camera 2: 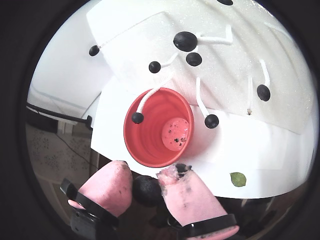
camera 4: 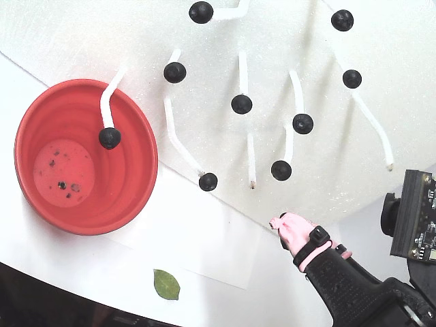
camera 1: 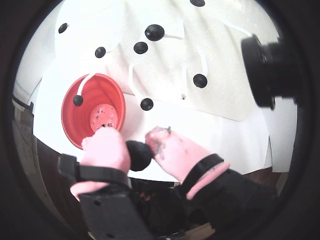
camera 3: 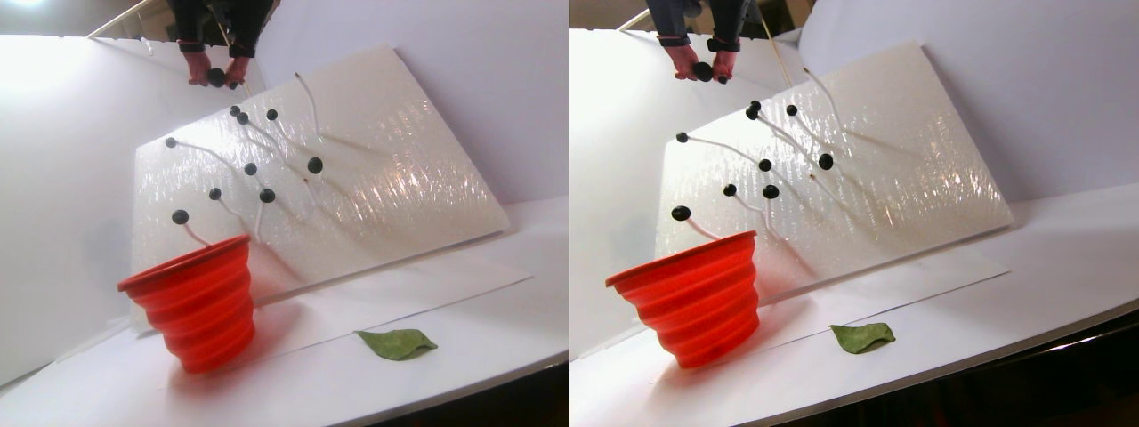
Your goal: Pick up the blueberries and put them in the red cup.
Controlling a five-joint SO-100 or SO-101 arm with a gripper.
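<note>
Holding: the jaws (camera 1: 136, 148) pinch one dark berry (camera 1: 138, 155) between two pink padded fingertips (camera 1: 106, 146); in a wrist view the held berry (camera 2: 146, 190) hangs just short of the cup's near rim.
Grip judgement: that berry looks small, round and soft, so a light squeeze across its middle seems right; a harder pinch could crush it or squirt it out sideways.
Red cup: the red cup (camera 4: 133, 197) stands upright on the white tabletop (camera 4: 204, 238), mouth open; its ribbed walls look pliable, its floor (camera 4: 61, 174) carries only dark specks.
Leaf: a green leaf (camera 4: 166, 284) lies on the tabletop beside the cup, clear of it.
Blueberries: the blueberries (camera 4: 241, 104) sit on the tips of thin white stalks (camera 4: 243, 71) rising from a tilted white board (camera 4: 327, 177); one berry (camera 4: 110, 137) hangs over the cup's mouth.
Picking judgement: the stalks look springy, so a berry is best taken by its sides and eased off.
</note>
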